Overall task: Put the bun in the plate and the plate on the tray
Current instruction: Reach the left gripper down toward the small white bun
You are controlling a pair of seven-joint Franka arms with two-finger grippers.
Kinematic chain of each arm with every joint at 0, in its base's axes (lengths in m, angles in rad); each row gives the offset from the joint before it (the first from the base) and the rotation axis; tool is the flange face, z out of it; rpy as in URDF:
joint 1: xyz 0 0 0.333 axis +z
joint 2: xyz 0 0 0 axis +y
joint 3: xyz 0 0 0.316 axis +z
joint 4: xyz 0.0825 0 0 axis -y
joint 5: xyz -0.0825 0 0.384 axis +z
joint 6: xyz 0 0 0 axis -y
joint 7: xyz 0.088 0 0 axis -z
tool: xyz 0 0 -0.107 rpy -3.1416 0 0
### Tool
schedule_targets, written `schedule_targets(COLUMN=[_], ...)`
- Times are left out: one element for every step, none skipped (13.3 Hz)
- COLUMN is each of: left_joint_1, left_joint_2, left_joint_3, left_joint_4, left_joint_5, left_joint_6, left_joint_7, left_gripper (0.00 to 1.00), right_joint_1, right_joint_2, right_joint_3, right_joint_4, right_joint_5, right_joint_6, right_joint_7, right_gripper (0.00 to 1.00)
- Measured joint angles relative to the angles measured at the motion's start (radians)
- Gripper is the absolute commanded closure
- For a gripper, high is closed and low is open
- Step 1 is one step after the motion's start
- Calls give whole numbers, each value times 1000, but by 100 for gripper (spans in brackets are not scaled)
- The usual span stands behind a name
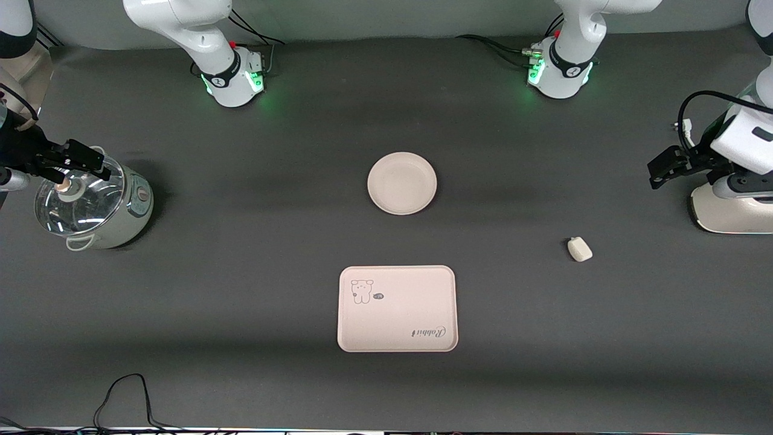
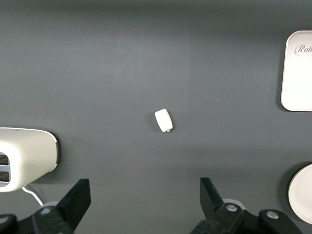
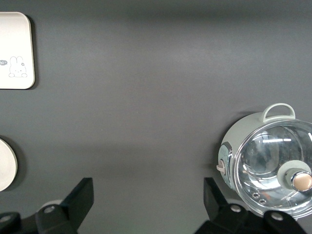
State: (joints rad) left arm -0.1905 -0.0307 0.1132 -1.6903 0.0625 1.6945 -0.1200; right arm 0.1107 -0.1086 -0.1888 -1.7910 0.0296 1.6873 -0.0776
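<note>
The round cream plate (image 1: 402,183) lies on the dark table midway between the arms. The pinkish tray (image 1: 397,308), with its animal drawing and "Rabbit" script, lies nearer the front camera than the plate. The small off-white bun (image 1: 580,249) lies by itself toward the left arm's end. My left gripper (image 1: 661,172) hovers open and holds nothing at that end; its wrist view shows the bun (image 2: 164,120) well clear of the gripper (image 2: 145,195), plus the tray (image 2: 297,73) and plate (image 2: 302,192). My right gripper (image 1: 90,162) hangs open over the pot, nothing between its fingers (image 3: 148,195).
A pale green pot with a glass lid (image 1: 90,202) stands at the right arm's end. A white appliance (image 1: 731,208) stands at the left arm's end, under the left arm. A black cable (image 1: 127,399) loops along the table's front edge.
</note>
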Motion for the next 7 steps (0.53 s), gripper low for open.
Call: schedule_targets(left_joint_1=[0, -1, -1, -1, -2, -5, -9], left_joint_2=[5, 8, 11, 17, 26, 39, 57], left_joint_3=[0, 0, 0, 0, 0, -1, -1], left_joint_4=[0, -1, -2, -3, -4, -7, -12], left_joint_5=[0, 0, 0, 0, -1, -1, -1], left_joint_6=[0, 0, 0, -1, -3, -7, -7], left_joint_7=[0, 1, 1, 2, 3, 3, 3], left_gripper=[0, 0, 0, 0, 0, 0, 0], right_joint_1=[0, 0, 0, 0, 0, 0, 0], right_joint_2=[0, -2, -6, -12, -21, -29, -36], right_joint_3=[0, 0, 0, 0, -1, -4, -7], right_joint_4=[0, 2, 10, 20, 28, 31, 32], right_joint_5=[0, 0, 0, 0, 0, 0, 0], right_joint_6=[0, -5, -22, -37, -46, -51, -56], right_joint_7=[0, 0, 0, 0, 0, 0, 0], right_gripper=[0, 0, 0, 0, 0, 0, 0])
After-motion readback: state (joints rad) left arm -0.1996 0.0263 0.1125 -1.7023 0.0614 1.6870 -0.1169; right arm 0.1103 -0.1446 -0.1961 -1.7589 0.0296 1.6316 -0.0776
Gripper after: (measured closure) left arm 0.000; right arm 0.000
